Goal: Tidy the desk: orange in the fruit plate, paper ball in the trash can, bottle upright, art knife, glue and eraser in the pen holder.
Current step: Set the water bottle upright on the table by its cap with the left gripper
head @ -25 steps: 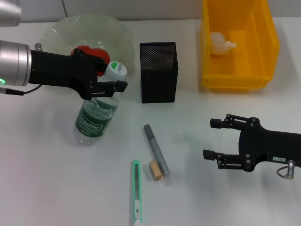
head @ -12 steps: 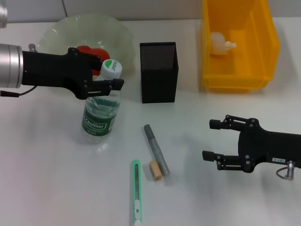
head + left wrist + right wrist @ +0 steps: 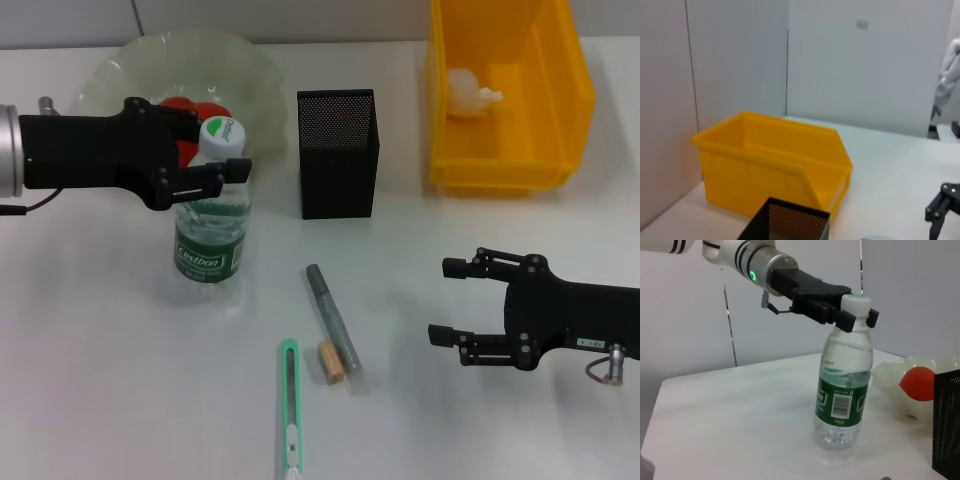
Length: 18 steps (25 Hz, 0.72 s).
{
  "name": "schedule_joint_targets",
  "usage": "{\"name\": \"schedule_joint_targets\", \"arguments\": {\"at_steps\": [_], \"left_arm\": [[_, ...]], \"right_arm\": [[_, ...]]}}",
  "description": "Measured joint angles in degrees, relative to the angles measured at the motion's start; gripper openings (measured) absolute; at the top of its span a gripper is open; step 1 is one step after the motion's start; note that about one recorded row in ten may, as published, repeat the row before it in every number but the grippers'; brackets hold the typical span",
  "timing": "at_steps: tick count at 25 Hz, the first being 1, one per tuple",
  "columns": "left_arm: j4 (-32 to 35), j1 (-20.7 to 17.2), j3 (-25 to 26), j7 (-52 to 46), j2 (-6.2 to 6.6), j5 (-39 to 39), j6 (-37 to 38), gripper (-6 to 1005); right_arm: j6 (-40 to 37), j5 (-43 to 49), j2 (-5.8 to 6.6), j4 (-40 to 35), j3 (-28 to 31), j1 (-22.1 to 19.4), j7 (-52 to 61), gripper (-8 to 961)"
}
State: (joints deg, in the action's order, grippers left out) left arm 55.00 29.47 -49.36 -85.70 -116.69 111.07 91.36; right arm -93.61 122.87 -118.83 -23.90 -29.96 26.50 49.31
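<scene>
Orange [image 3: 185, 108] plated, paper ball [image 3: 468, 92] binned, bottle [image 3: 212, 215] upright with left gripper [image 3: 215, 155] fingers clamped; right gripper [image 3: 450, 300] fingers apart; knife [image 3: 288, 405], glue [image 3: 332, 318], eraser [image 3: 330, 361] left.

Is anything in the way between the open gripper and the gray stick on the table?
Nothing visible. The right gripper hangs open beside the gray stick, with only bare table between them. The eraser lies on the stick's far side.
</scene>
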Motion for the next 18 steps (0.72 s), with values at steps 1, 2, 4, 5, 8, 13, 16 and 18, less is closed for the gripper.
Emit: {"name": "schedule_joint_targets", "arguments": {"at_steps": [1,2,4,5,8,13,16,18], "left_arm": [[0.0,0.0,0.0,0.0,0.0,0.0,0.0,440],[-0.43,-0.78,0.19,1.05,0.08,-1.54,0.02,440],[-1.45,-1.67,1.48,2.58,0.15,-3.13,0.14,440],[-2.05,-1.94,2.56,3.33,0.16,-3.65,0.47,440],[-3.22,-2.23,4.46,4.56,0.16,-4.43,1.27,440],[-7.32,-2.71,10.11,7.52,0.36,-5.1,4.66,441],[-9.36,-3.61,13.81,10.4,0.34,-5.26,5.97,441],[-10.25,-4.14,15.24,11.67,0.24,-5.4,6.15,441]], "right_arm": [[0.0,0.0,0.0,0.0,0.0,0.0,0.0,800],[0.0,0.0,0.0,0.0,-0.03,0.0,0.0,800],[0.0,0.0,0.0,0.0,-0.09,0.01,0.0,800],[0.0,0.0,0.0,0.01,-0.24,0.06,0.0,800],[-0.02,-0.02,0.0,0.05,-0.59,0.18,0.0,800],[-0.06,-0.06,-0.06,0.1,-0.88,0.33,-0.08,800],[-0.1,-0.07,-0.08,0.11,-0.88,0.41,-0.2,801],[-0.14,-0.07,-0.13,0.15,-0.88,0.45,-0.32,801]]}}
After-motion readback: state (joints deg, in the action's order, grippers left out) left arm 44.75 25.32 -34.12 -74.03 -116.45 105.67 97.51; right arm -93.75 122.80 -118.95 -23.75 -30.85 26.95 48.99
